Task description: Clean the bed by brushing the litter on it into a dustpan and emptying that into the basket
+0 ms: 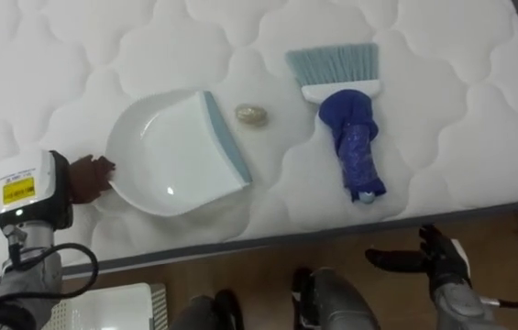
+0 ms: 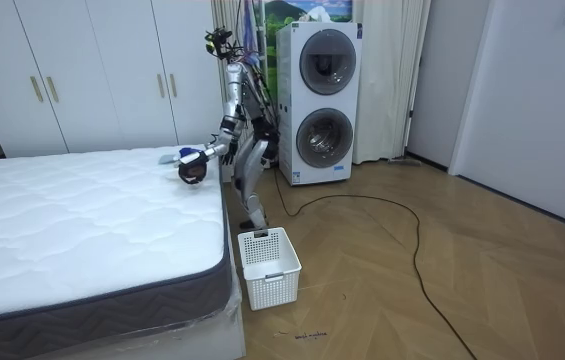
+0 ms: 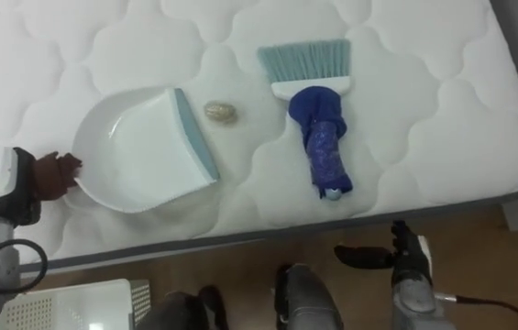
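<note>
The dustpan [image 1: 171, 151] lay centre left on the bed [image 1: 442, 110], with a small scrap [image 1: 250, 115] just outside its lip and a brush [image 1: 346, 119] to the right. The left robot hand [image 1: 89, 179] touched the pan's rear rim; I couldn't tell its grip. The right robot hand [image 1: 433, 259], at lower right, had straight fingers and held nothing.

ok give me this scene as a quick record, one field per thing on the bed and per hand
surface: white quilted mattress
dustpan: white, flat, lip toward the scrap
scrap: small tan lump beside the lip, not touching brush
brush: blue handle, pale bristles away from robot
left hand: at dustpan's rear rim
right hand: open, empty, below the mattress edge
</note>
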Available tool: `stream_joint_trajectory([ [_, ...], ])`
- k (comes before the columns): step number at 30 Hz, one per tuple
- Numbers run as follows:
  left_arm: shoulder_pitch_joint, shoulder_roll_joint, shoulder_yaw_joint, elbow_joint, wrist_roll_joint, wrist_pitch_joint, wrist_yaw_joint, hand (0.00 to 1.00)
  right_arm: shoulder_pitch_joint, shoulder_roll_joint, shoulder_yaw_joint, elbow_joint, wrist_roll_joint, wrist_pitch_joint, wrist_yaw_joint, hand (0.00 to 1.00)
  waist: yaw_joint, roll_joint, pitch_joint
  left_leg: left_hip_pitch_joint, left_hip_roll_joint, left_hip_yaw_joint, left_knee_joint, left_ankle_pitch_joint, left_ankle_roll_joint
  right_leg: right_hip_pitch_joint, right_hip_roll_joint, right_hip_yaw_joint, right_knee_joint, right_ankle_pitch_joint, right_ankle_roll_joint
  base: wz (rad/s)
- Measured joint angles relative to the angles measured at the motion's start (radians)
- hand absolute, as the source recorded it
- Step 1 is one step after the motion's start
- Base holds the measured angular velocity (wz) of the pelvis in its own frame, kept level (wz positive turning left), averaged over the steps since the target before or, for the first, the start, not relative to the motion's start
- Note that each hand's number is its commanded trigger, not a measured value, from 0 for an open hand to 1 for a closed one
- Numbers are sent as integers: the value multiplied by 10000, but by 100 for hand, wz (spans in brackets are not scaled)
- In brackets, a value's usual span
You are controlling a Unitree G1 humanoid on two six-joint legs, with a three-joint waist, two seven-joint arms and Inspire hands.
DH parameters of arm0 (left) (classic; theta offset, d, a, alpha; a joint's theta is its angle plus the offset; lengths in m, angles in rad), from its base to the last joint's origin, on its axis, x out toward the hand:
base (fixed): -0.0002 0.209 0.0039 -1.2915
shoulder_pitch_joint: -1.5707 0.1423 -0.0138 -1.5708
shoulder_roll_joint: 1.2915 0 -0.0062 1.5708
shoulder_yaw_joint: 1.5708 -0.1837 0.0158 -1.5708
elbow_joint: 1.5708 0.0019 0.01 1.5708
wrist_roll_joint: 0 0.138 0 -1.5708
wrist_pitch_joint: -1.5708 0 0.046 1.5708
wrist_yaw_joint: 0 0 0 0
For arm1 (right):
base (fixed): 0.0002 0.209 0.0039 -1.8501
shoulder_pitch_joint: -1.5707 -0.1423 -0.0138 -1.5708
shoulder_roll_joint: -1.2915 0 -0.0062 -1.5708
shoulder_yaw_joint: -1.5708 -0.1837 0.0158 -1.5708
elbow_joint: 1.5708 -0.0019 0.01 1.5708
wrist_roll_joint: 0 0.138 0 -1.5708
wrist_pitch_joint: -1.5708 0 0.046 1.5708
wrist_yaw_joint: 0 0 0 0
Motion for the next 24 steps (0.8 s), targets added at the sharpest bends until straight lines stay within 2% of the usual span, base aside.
stream_joint_trajectory([
  [3, 145, -26, -13, 0, 267, 37, 127, 100, 146, 18, 2, -261, -297, 9, -411, 0, 49, 0, -1, 26, -11, 55, -20, 3, 5, -37, -2, 60, 26, 1, 1, -6],
  [5, 270, -208, -11, 3, 257, 156, 254, 100, 129, 7, -35, -264, -738, 37, -862, 0, 157, -1, -3, 172, -15, 248, -142, 21, 37, -39, -6, 230, 31, 18, 30, -15],
  [10, 407, -269, -11, -1, 257, 198, 637, 100, 90, 27, -25, -315, -1886, 256, -1517, 0, 156, 28, -22, 224, -22, 381, -181, 33, 58, -88, -6, 357, 77, 27, 43, -5],
  [16, 431, -486, -143, 21, 231, 399, 725, 100, 60, 125, 84, -409, -1945, 327, -2319, 0, 183, 25, -23, 259, -43, 433, -169, 40, 66, -109, -10, 437, 155, 32, 50, -2],
  [24, 382, -470, -188, 17, 242, 342, 742, 100, 2, 176, 109, -617, -2024, 340, -2854, 0, 223, 24, -22, 50, -8, 451, -83, 54, 84, -364, 3, 496, 213, 94, 30, -2],
])
